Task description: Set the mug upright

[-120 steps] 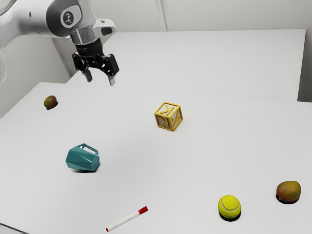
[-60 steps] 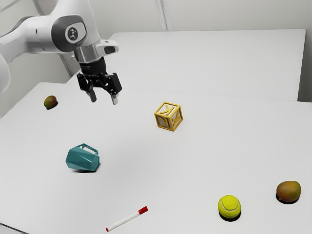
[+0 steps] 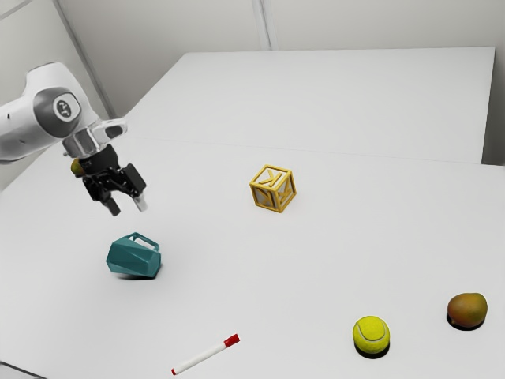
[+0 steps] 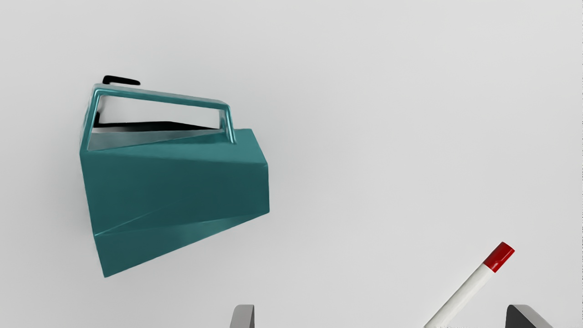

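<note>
Exterior view: the matte white table (image 3: 316, 260) is smooth and even in tone. The black two-finger gripper (image 3: 128, 207) of the white-and-grey arm (image 3: 39, 118) hangs above it, tilted, its fingers spread and open, apart from the mug. The teal, faceted mug with an angular handle (image 3: 132, 259) lies on its side on the table, flat planes meeting at crisp edges. The yellow-framed cube with raised letters and pale inset faces (image 3: 272, 197) rests toward the exterior view's right of the mug. The round, yellow-green tennis ball with a pale curved seam (image 3: 371, 335) sits near a rounded, brownish-orange mango (image 3: 467, 310); a second mango (image 3: 76, 166) is partly hidden behind the arm. The slim white marker with a red cap (image 3: 207, 357) lies flat, its barrel straight and cylindrical. Wrist view: the gripper (image 4: 382, 314) has its grey fingertips wide apart, confirming the open state. The mug's body tapers from a broad end to a narrower one, with a soft sheen on its flat panels. Its handle, a squared loop with glossy edges, is on the side facing away from the fingertips. The marker's cap has a small highlight.
</note>
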{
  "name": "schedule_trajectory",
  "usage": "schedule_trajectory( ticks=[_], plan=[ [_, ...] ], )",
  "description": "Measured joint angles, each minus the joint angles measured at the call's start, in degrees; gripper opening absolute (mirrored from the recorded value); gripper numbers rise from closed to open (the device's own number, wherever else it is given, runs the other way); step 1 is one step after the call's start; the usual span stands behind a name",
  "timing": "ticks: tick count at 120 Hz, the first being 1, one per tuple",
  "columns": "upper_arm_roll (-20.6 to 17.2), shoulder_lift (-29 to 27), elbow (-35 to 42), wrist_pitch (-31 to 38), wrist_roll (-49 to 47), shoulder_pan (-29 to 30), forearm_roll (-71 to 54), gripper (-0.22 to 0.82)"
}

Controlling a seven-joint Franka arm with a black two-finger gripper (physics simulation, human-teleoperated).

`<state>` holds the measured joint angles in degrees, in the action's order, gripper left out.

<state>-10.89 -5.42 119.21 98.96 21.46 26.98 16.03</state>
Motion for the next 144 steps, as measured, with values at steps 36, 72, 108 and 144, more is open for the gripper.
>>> schedule_trajectory(
  ticks=[36,72,108,144],
  plan=[
    [0.1,3.8,3.7,1.6,14.8,12.1,6.8,0.60],
    [0.1,14.6,-0.5,1.4,25.4,15.9,10.9,0.60],
    [0.2,18.4,-0.6,-0.1,32.2,16.5,14.5,0.60],
    [0.1,19.1,-0.5,-3.0,36.3,17.0,16.5,0.35]
  ],
)
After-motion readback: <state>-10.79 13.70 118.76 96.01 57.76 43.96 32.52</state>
